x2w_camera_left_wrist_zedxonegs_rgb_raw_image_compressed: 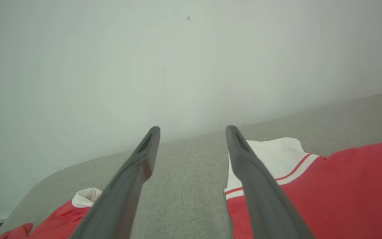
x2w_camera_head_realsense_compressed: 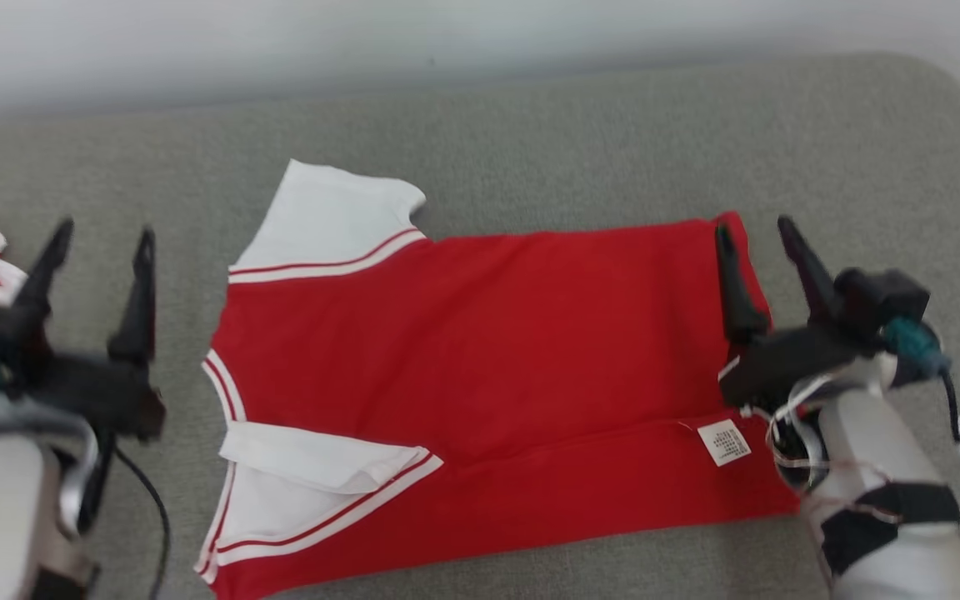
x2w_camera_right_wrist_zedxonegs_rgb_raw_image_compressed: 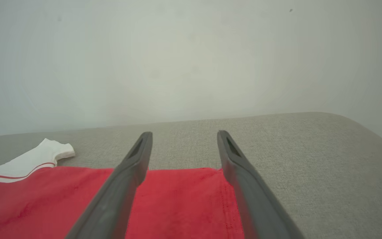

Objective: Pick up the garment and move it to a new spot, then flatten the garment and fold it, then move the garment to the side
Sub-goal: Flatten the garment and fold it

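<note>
Lying spread on grey padded surface [x2w_camera_head_realsense_compressed: 530,125], possibly a sofa seat: red-and-white garment [x2w_camera_head_realsense_compressed: 488,350]. Soft, light, limp; likely best pinched at hem and shoulder corners. Left pincer [x2w_camera_head_realsense_compressed: 104,229] and right pincer [x2w_camera_head_realsense_compressed: 753,225] agape, empty.

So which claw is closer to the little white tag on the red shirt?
The right claw. It sits at the hem end of the shirt, beside the tag. The left claw is beyond the sleeve end, over the grey cushion.
</note>
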You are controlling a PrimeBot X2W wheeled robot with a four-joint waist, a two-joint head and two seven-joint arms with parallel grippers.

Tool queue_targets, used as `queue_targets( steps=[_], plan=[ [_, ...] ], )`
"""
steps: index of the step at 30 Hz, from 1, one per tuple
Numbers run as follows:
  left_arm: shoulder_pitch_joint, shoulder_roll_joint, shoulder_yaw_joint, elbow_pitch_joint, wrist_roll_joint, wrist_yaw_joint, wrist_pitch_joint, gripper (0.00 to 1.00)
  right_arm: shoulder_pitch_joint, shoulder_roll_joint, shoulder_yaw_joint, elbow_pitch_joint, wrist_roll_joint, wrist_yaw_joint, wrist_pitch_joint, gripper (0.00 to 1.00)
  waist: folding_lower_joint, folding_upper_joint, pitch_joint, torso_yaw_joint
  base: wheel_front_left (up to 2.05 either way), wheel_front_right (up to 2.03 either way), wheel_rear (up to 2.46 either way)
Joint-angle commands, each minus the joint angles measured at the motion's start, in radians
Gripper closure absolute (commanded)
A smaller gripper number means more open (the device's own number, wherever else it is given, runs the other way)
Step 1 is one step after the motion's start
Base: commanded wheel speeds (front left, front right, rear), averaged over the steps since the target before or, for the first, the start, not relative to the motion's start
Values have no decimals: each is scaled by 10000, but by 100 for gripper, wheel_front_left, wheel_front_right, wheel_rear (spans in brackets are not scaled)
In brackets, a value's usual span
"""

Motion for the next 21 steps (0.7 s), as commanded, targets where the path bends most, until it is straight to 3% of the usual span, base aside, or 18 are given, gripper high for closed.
queue_targets(
  steps=[1,15,21],
  plan=[
    [-571,246,-125,156,-298,16,133,0,-355,18,97,250,42,-25,139,0,-1,-1,899,-515,0,0,0],
    [-4478,1841,-2239,2054,-2414,13,2319,0,-3214,355,698,2394,293,-25,616,0,-1,-1,2520,-1717,0,0,0],
    [-5298,2188,-3175,2806,-3134,12,3130,0,-4046,522,1154,3258,433,-25,1192,0,-1,-1,2674,-2109,0,0,0]
  ],
)
